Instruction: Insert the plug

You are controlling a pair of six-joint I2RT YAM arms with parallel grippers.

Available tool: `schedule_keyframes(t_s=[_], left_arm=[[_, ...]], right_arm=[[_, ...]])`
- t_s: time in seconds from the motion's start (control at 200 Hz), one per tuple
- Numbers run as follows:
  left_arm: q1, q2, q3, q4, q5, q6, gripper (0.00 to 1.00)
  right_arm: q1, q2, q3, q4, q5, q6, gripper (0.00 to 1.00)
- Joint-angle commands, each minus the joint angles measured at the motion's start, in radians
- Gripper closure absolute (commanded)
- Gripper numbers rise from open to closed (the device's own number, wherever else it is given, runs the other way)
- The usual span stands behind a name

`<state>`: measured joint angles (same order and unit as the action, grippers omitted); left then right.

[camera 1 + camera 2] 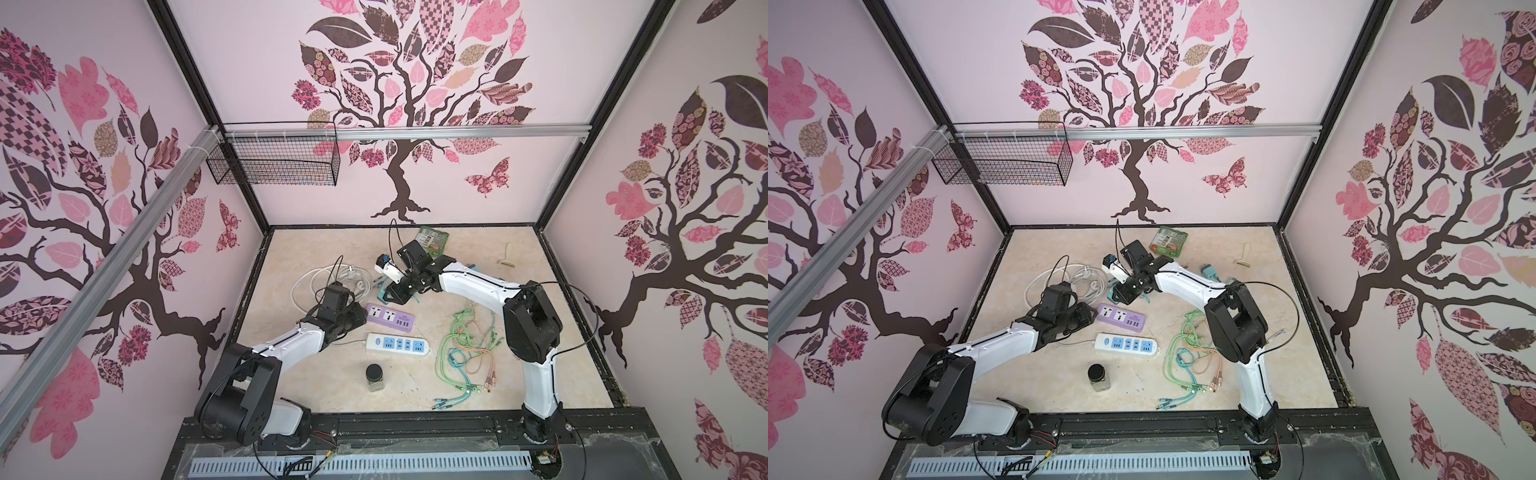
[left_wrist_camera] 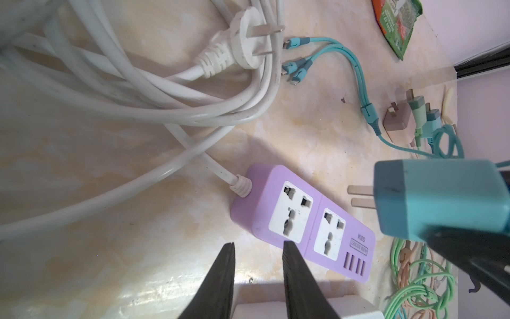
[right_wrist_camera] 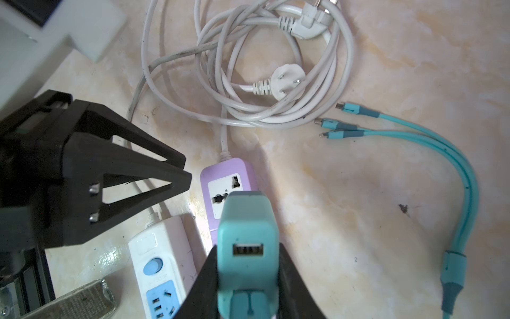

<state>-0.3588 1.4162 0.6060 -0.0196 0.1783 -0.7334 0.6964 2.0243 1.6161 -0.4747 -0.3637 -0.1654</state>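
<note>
The plug [image 3: 248, 234] is a teal charger block with two flat prongs [image 2: 361, 196]. My right gripper [image 3: 247, 248] is shut on it and holds it just above the purple power strip [image 1: 390, 318], hiding part of the strip's sockets in the right wrist view. In the left wrist view the plug [image 2: 438, 198] hangs beside the purple strip [image 2: 303, 221], prongs clear of the sockets. My left gripper [image 2: 259, 244] sits low at the strip's cord end with a narrow gap between its fingers and only table between them; one fingertip overlaps the strip's edge.
A white and blue power strip [image 1: 397, 344] lies just in front of the purple one. A coil of white cable [image 1: 324, 278] sits behind my left gripper. Green and orange cables [image 1: 465, 353] spread at the right; a dark-lidded jar [image 1: 375, 377] stands near the front.
</note>
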Motion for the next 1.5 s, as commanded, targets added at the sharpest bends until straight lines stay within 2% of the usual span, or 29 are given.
schedule_keyframes(t_s=[0.0,0.225,0.74,1.495], left_arm=[[0.015,0.026,0.048,0.035,0.040,0.008,0.69],[0.017,0.070,0.051,0.063,0.072,0.004,0.70],[0.021,0.124,0.033,0.101,0.099,-0.002,0.82],[0.032,0.129,-0.002,0.119,0.104,0.006,0.85]], right_arm=[[0.007,-0.029,0.006,-0.005,-0.011,-0.020,0.74],[0.009,-0.021,0.005,-0.007,-0.009,-0.025,0.74],[0.031,0.016,0.047,-0.062,0.028,-0.100,0.73],[0.059,0.068,0.087,-0.051,0.109,-0.216,0.72]])
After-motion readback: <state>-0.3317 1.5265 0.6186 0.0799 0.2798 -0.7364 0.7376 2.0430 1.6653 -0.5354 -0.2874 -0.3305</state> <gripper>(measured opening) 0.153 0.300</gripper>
